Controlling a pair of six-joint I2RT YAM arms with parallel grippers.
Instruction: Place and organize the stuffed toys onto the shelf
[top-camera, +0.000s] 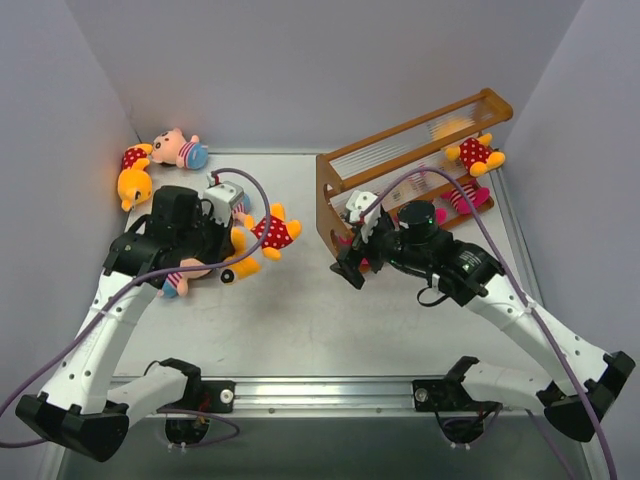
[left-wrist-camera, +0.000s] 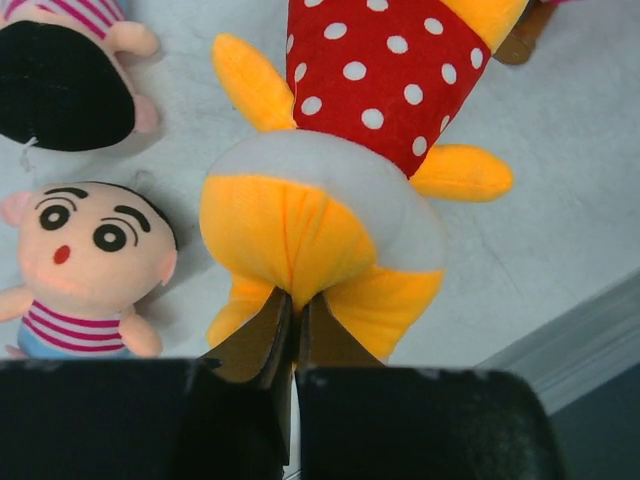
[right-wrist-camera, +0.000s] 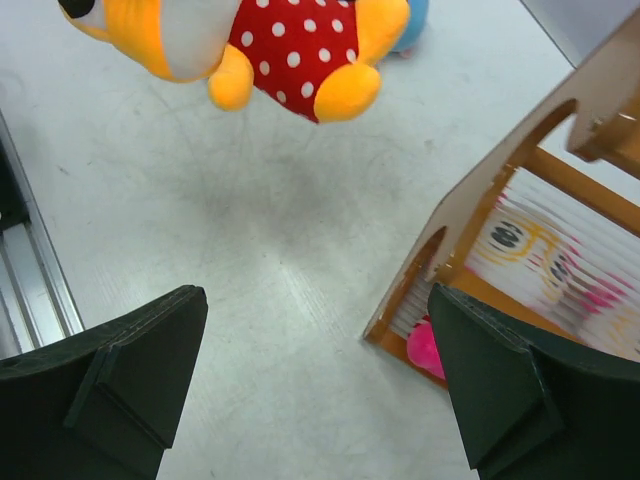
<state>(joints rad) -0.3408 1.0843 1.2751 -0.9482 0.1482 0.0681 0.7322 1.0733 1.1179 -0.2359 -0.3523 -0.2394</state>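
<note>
A metal rail (top-camera: 320, 385) edges the near side of the scuffed, pale grey tabletop (top-camera: 300, 330), which plain pale walls (top-camera: 300, 70) close in on the left, far and right. At near left, the left tool (left-wrist-camera: 295, 312) is pressed together, pinching the yellow head of a polka-dot bear (top-camera: 268, 233) whose body stretches to the tool's right. A striped boy doll (left-wrist-camera: 85, 255) lies face up just left of that tool. The right tool (right-wrist-camera: 320, 335) is spread wide over bare tabletop, just left of the shelf (top-camera: 330, 190), which stands angled at far right. A white-faced doll (right-wrist-camera: 525, 245) shows blurred through its rods. Toward its right end sit a magenta-limbed doll (top-camera: 465, 195) and, above it, a shelf bear (top-camera: 478, 153). In the far left corner a corner bear (top-camera: 130, 180) and a peach doll (top-camera: 180, 150) lie together.
</note>
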